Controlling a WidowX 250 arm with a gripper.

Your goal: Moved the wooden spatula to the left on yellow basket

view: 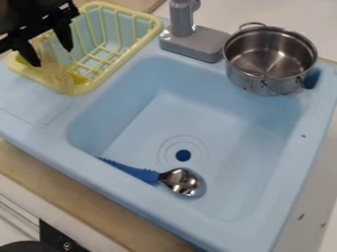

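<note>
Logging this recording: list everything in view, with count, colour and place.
wooden spatula: one, pale tan, at the yellow basket's near end, beneath the pincer
yellow basket: one, yellow, upper left, on the sink unit's ledge
sink: one, light blue, centre
drain hole: one, dark blue, in the sink floor
spoon: one, silver head, blue handle, in the sink's near part
faucet: one, grey, behind the sink
pot: one, silver, upper right
counter edge: one strip, light brown, lower left
round object: one, black, bottom left, unclear
arm: one, black, upper left
pincer: one, black, open, over the basket
</note>
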